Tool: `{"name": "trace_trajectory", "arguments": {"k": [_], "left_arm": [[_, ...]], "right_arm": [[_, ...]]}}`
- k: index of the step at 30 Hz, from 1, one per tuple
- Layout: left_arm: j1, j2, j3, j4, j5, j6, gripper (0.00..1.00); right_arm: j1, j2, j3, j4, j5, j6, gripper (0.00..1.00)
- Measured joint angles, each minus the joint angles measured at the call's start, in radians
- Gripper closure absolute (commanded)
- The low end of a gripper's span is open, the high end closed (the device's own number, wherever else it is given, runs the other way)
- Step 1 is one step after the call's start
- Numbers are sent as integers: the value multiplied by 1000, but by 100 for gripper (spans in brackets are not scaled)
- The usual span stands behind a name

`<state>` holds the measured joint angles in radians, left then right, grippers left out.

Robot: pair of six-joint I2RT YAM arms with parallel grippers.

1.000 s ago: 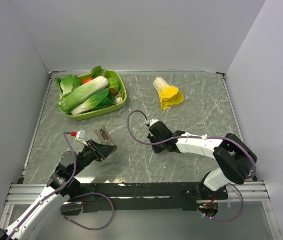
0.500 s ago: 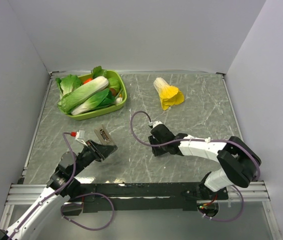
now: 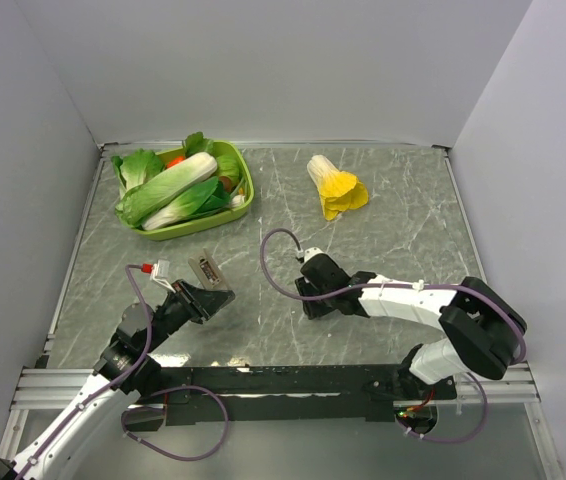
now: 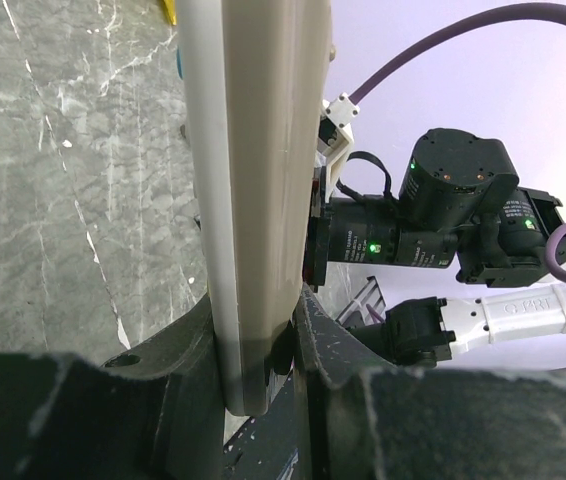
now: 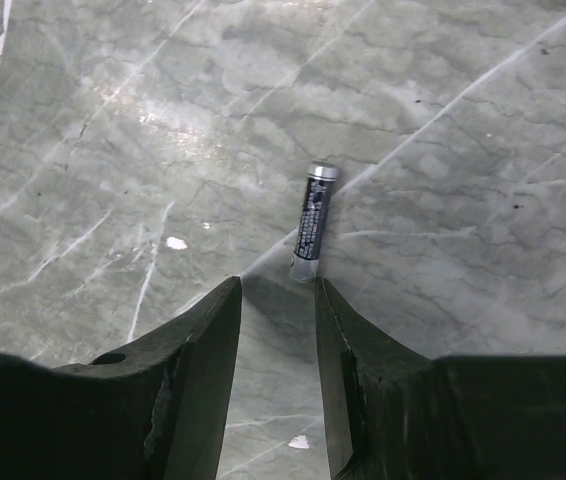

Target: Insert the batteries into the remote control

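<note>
My left gripper (image 3: 201,295) is shut on the lower end of the remote control (image 3: 206,273) and holds it raised over the table's left side. In the left wrist view the remote control (image 4: 253,170) stands on edge with its grey-beige back showing, pinched low down by the left gripper (image 4: 260,345). One small dark battery (image 5: 311,222) with a silver tip lies on the marble just beyond the right gripper (image 5: 276,288). That gripper is open, nothing between its fingers. From above, the right gripper (image 3: 310,302) is low over the table's middle and hides the battery.
A green tray (image 3: 248,186) of toy vegetables sits at the back left. A yellow-and-white toy cabbage (image 3: 336,188) lies at the back centre. White walls close the table on three sides. The right arm shows in the background of the left wrist view.
My right gripper has opened and its wrist has slid a little toward the near edge. The left arm and the remote have not moved.
</note>
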<state>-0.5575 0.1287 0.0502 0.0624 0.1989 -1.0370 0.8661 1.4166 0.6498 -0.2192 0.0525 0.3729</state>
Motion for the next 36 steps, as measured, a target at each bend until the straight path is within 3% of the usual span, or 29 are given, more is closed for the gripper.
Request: {"name": "trace_trajectory", "arguments": {"k": [27, 32, 36], "left_arm": [[0, -39, 3, -53, 5, 1, 99], [0, -50, 21, -79, 5, 4, 99], [0, -74, 35, -103, 2, 5, 99]], "right_arm": [[68, 226, 194, 105, -86, -44, 56], [68, 235, 216, 76, -127, -138, 54], [68, 234, 285, -12, -151, -310, 48]]}}
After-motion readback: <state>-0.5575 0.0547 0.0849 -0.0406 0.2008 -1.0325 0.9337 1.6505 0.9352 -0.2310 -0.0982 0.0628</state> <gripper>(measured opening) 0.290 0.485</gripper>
